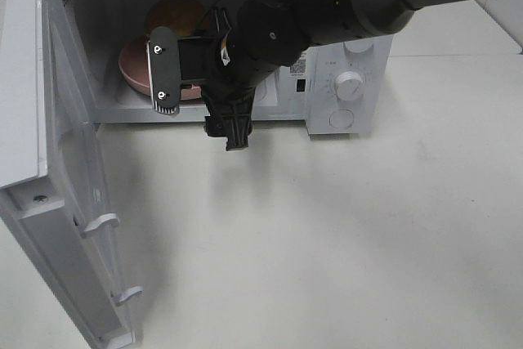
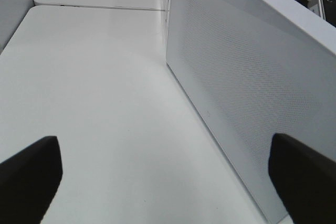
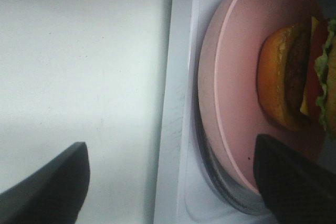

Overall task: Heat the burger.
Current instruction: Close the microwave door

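- The tabletop carries the microwave at its 12 o'clock edge in the high view, with the cavity facing 6 o'clock.
- The microwave door stands swung wide toward 8 o'clock. It must shut before heating, so its swing path needs to be free of the arm.
- The right pincer hangs at the cavity mouth, fingers apart and gripping nothing. It is best drawn level and straight toward 6 o'clock, so neither finger clips the plate rim or the sill.
- The left pincer, spread wide and empty, sits near the door's outer face, which looks well placed for pushing the door closed.
- The pink plate lies inside the cavity, at 10 o'clock from the right pincer.
- The burger sits on that plate, toward the back.
- The timer dial, at 3 o'clock of the cavity, comes last.
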You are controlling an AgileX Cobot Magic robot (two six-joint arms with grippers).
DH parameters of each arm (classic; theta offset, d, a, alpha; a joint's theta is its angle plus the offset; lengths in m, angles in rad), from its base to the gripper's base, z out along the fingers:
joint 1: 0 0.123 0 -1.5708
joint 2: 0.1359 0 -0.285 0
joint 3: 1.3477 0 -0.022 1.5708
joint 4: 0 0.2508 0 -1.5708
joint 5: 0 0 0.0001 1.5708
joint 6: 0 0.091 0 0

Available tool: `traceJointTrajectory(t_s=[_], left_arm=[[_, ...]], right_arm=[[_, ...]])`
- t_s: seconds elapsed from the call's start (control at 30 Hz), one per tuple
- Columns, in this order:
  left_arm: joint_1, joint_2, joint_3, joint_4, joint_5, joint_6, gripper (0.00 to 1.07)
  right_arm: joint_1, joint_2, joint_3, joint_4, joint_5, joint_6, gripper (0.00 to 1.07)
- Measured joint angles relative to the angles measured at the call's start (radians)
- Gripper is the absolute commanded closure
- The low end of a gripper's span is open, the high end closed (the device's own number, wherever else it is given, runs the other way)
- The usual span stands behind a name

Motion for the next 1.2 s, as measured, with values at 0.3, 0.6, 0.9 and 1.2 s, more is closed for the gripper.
traceJointTrajectory(t_s=[0.3,0.6,0.9,1.2], left_arm=[[0.000,0.000,0.000,0.000,0.000,0.000,0.06],[0.000,0.000,0.000,0.000,0.000,0.000,0.06],[0.000,0.000,0.000,0.000,0.000,0.000,0.06],[0.000,0.000,0.000,0.000,0.000,0.000,0.06]], right_arm=[[0.000,-0.153,0.213,0.002,-0.055,0.005,0.28],[0.000,-0.296,0.358,0.007,-0.059,0.121,0.31],[0.000,-0.489,0.539,0.027,-0.046,0.492,0.31],[0.000,-0.663,0.634,0.059,0.169,0.872,0.31]])
